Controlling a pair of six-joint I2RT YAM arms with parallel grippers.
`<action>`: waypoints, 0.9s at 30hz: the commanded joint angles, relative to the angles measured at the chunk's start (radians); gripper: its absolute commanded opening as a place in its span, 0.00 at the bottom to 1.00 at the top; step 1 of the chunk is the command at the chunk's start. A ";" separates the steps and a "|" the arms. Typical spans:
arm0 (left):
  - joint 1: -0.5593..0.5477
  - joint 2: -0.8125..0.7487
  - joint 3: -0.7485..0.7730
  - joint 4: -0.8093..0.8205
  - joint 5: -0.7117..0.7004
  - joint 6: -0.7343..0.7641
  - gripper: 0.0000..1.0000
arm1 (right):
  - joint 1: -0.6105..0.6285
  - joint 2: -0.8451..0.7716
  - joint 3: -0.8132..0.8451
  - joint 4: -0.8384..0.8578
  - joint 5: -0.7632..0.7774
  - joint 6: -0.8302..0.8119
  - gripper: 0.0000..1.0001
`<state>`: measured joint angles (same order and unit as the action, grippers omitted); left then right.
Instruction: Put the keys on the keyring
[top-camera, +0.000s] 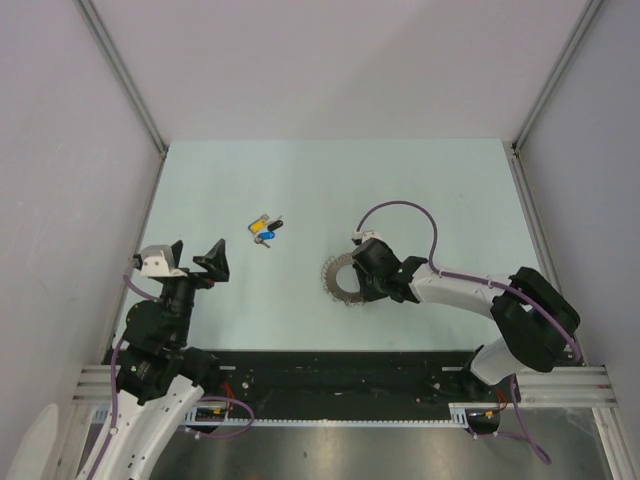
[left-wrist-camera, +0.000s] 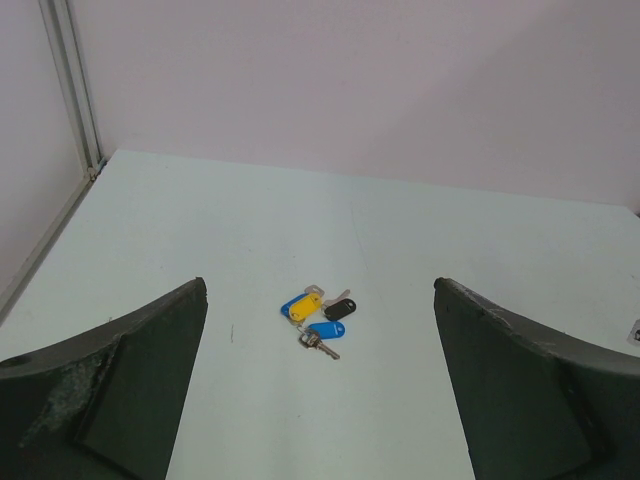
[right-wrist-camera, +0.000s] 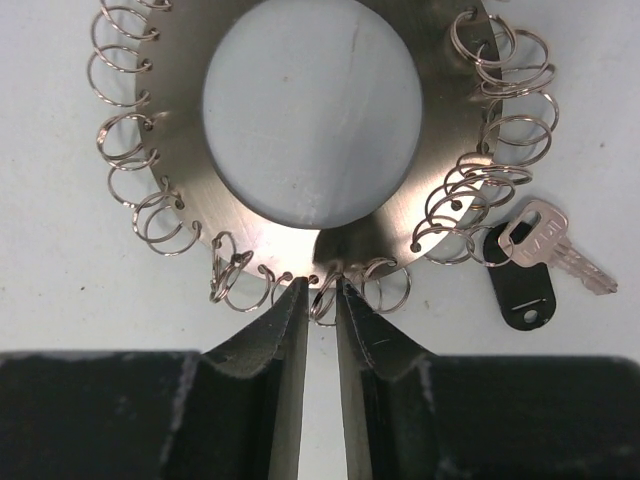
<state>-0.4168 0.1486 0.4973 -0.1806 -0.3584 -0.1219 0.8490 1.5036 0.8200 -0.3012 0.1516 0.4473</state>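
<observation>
The keyring (top-camera: 338, 280) is a flat silvery disc (right-wrist-camera: 180, 150) with a big round hole and several small wire rings hung along its rim; it lies on the table right of centre. My right gripper (top-camera: 354, 282) is at its near rim, jaws a narrow gap apart (right-wrist-camera: 322, 290), with one small wire ring lying between the tips. A black-tagged key (right-wrist-camera: 525, 280) hangs from a ring on the disc's right side. A loose bunch of keys (top-camera: 266, 230) with yellow, blue and black tags (left-wrist-camera: 318, 315) lies left of centre. My left gripper (top-camera: 190, 262) stands wide open (left-wrist-camera: 320, 285), short of the bunch.
Grey walls with metal corner posts (top-camera: 125, 80) close in the pale green table (top-camera: 420, 180) on three sides. The right arm's purple cable (top-camera: 400, 208) arcs above the table behind the disc. A black rail (top-camera: 330, 365) runs along the near edge.
</observation>
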 joint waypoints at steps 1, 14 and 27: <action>-0.004 -0.003 -0.006 0.036 0.016 0.018 1.00 | 0.002 0.036 0.037 0.030 0.019 0.062 0.22; -0.004 -0.004 -0.006 0.033 0.015 0.019 1.00 | 0.024 -0.012 0.039 0.054 0.094 -0.001 0.03; -0.002 0.025 -0.009 0.064 0.125 0.037 1.00 | 0.053 -0.301 -0.140 0.505 0.111 -0.217 0.00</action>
<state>-0.4168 0.1501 0.4973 -0.1776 -0.3271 -0.1196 0.9012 1.2816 0.7368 -0.0292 0.2699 0.3161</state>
